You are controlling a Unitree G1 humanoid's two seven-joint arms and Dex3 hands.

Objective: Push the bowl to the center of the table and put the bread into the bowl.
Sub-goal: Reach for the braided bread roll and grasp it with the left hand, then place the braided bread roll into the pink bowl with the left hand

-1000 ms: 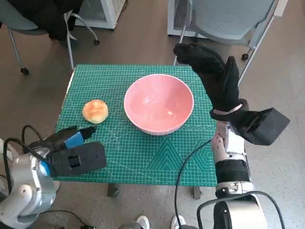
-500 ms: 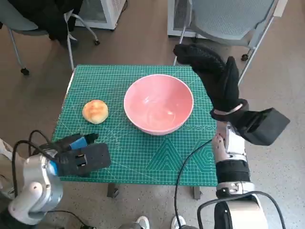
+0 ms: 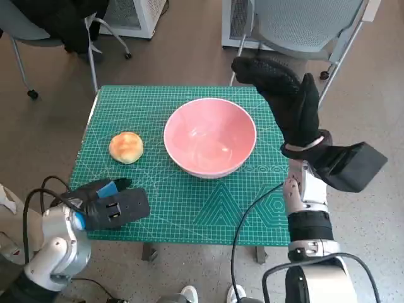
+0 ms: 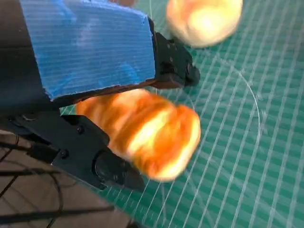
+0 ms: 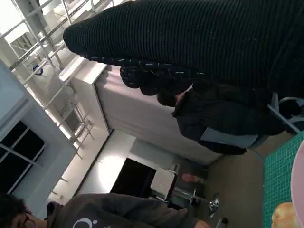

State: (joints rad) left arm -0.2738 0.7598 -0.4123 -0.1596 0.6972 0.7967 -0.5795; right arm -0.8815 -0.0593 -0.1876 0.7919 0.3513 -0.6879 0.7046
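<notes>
The pink bowl (image 3: 210,136) stands upright and empty near the middle of the green mat (image 3: 189,208). A round golden bread (image 3: 126,147) lies on the mat left of the bowl, apart from it; it is also in the left wrist view, bread (image 4: 204,19). My left hand (image 3: 110,202) hovers low over the mat's front left corner, short of the bread. In the left wrist view a blurred orange-brown lump (image 4: 147,133) sits between its black fingers (image 4: 95,161); the head view shows nothing in that hand. My right hand (image 3: 284,101) is raised beside the bowl's right rim, fingers spread, holding nothing.
A grey chair (image 3: 303,25) stands behind the table's far right corner. Another chair with dark clothing (image 3: 57,25) stands at the far left. A black cable (image 3: 252,214) crosses the mat's front right. A person (image 5: 118,211) shows in the right wrist view.
My left hand has slid right along the mat's front edge and turned slightly. The right hand, the bowl and the bread on the mat have stayed put.
</notes>
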